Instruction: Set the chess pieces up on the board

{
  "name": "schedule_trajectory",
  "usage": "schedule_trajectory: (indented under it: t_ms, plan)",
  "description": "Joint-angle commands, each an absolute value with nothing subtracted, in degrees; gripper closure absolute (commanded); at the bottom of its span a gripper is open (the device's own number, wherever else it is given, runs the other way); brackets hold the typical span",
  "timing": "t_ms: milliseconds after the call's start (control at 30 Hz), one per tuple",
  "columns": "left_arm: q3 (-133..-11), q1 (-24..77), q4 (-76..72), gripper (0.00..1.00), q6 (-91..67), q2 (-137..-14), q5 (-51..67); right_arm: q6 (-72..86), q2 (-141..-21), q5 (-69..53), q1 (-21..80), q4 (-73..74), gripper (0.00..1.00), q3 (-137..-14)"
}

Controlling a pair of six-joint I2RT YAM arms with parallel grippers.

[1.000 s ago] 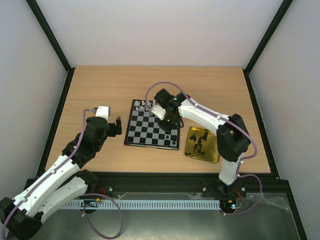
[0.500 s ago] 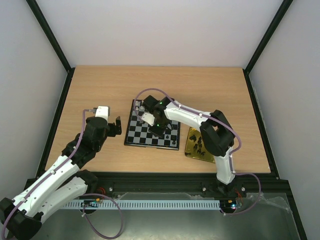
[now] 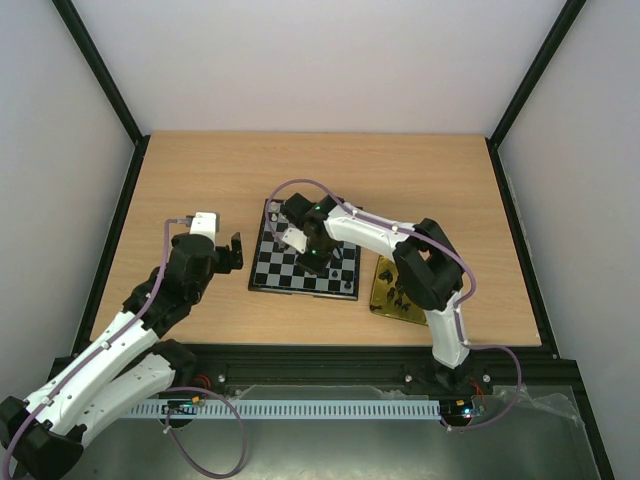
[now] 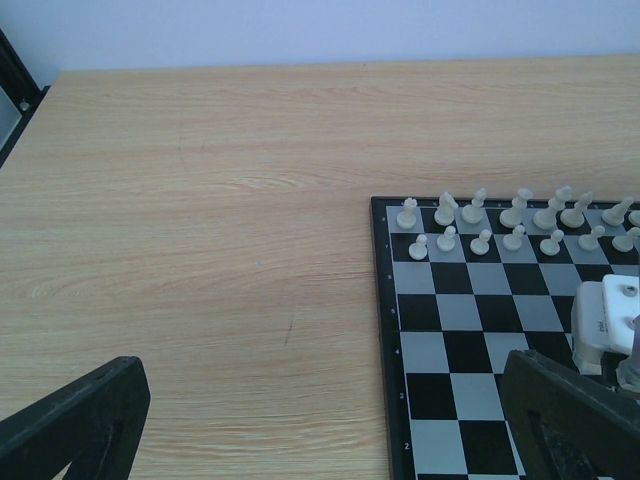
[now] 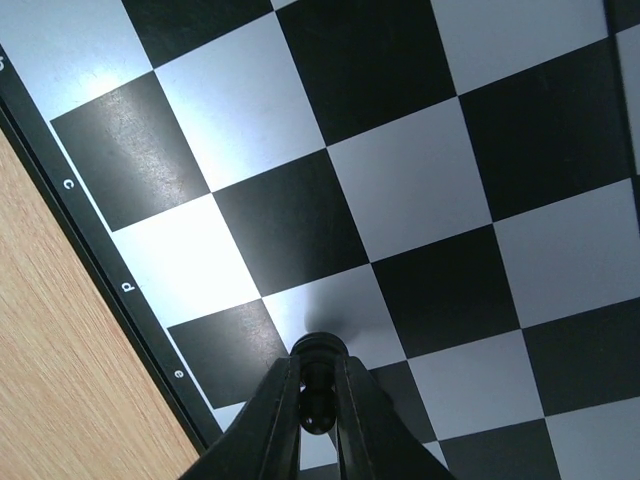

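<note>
I count one board (image 4: 450,400) and one gold tray (image 3: 384,272). White pieces (image 4: 515,237) in my left wrist view: at least seven in the back row and seven pawns in front, both rows cut off at the edge. One black piece (image 5: 319,350) in my right wrist view. Dark pieces (image 3: 402,293) in the tray: too small to count.

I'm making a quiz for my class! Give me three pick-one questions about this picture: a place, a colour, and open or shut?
1. From the board, the gold tray lies: A) left B) right C) behind
2. The piece in the right tool is: A) white B) gold C) black
3. The left tool is: A) open B) shut on a piece C) shut, empty
Answers: 1 B, beside the board's right edge; 2 C, it looks dark; 3 A, fingers wide apart.
</note>
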State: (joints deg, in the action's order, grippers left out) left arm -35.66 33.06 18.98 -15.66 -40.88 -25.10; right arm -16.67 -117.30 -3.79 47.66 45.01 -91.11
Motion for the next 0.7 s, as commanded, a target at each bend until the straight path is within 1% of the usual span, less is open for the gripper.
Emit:
schedule_trajectory:
  t_ms: [0,133,267,300,367,400,500,667]
  plan:
    - [-36.7,32.6,18.9,0.01,-15.7,-40.2,-25.8,-16.6,-119.4,-5.3,47.9,46.8,0.89,-92.5]
    - [-36.7,32.7,18.9,0.01,-15.6,-40.3,-25.9,-16.6,-119.8,-5.5,47.9,46.8,0.88,-92.5]
    - [-36.7,32.6,19.0,0.01,-15.7,-40.3,-25.9,-15.9,-119.7,-4.4,47.9,45.8,0.85,-92.4]
    - [-36.7,32.6,19.0,0.01,-15.6,-40.3,-25.9,-15.7,-119.3,-4.3,47.9,45.6,0.82,-92.4]
    - [-36.7,32.6,18.9,0.01,-15.7,-40.4,-25.9,-15.4,-117.9,-4.4,47.9,45.5,0.71,-92.2]
    - [-36.7,32.6,18.9,0.01,-15.7,-40.5,-25.8,-15.4,-116.7,-4.4,47.8,45.5,0.67,-91.9]
    - [-36.7,32.6,18.9,0.01,-15.6,-40.8,-25.3,-15.0,-112.1,-5.4,46.8,44.9,0.64,-90.9]
    - [-36.3,32.6,17.8,0.01,-15.5,-41.2,-23.7,-14.4,-101.6,-11.5,40.2,40.9,0.61,-81.8]
